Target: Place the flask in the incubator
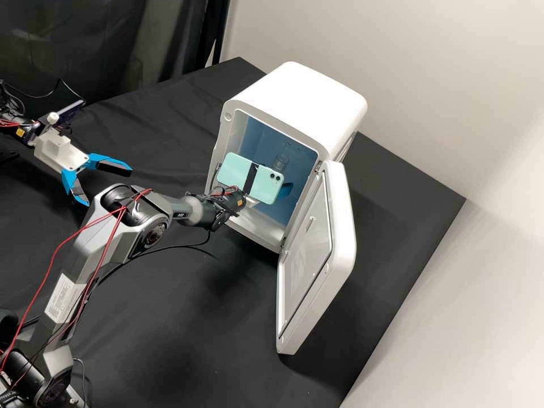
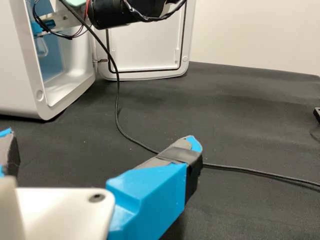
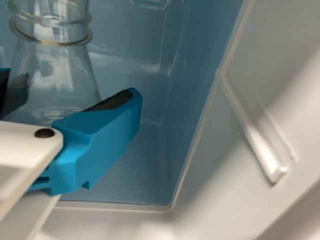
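Clamped on the flask point(image 3: 50, 60): right gripper point(image 3: 70, 95), blue fingers point(image 3: 100, 130) pressed to either side of the cone, just below the ribbed neck. Clear glass Erlenmeyer, upright, no liquid to be seen, held inside the incubator point(image 1: 300, 102), within its pale blue chamber. Resting on the incubator's floor or just clear of it: cannot tell.

Probably light, rigid, smooth and breakable. Apt to slip on that sloped wall and ride up out of a hard pinch. Best taken low on the cone, or at the neck under the lip, with a modest squeeze. Best kept off the incubator's walls and set flat before release.

Swung wide open at one side of the incubator's mouth: the door point(image 1: 326, 249). Strapped to the right wrist, right at the incubator's opening: a mint-green phone point(image 1: 252, 178).

Well apart from the incubator: left gripper point(image 1: 106, 186), fingers spread, holding nothing, above the black bench point(image 1: 170, 294). Trailing across the bench in front of the incubator: a black cable point(image 2: 117, 115).
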Controlling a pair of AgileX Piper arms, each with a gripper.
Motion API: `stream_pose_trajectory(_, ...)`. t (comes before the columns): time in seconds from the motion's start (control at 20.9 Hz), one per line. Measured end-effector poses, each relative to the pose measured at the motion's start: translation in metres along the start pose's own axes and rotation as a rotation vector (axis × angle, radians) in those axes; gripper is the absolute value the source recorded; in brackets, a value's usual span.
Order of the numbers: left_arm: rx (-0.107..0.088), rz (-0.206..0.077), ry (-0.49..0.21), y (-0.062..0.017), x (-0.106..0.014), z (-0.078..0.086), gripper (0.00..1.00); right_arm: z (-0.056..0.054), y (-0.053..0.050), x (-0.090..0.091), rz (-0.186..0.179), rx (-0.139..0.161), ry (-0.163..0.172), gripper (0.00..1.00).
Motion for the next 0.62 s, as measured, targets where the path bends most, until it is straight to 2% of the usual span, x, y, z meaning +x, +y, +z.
stream_pose_trajectory(0.1, 0.000, 0.000, 0.000, 0.0000, 0.000, 0.000, 1.00, 0.000, -0.002, 0.001, -0.006, -0.002, -0.002, 0.00)
stream_pose_trajectory(0.19, 0.000, 0.000, 0.000, 0.0000, 0.000, 0.000, 1.00, -0.002, -0.007, 0.004, -0.012, -0.025, 0.005, 0.00)
stream_pose_trajectory(0.29, 0.000, 0.000, 0.000, 0.0000, 0.000, 0.000, 1.00, -0.003, -0.013, 0.007, -0.024, -0.026, 0.005, 0.00)
stream_pose_trajectory(0.62, 0.000, 0.000, 0.000, 0.0000, 0.000, 0.000, 1.00, 0.010, -0.031, 0.013, -0.073, -0.048, -0.032, 0.00)
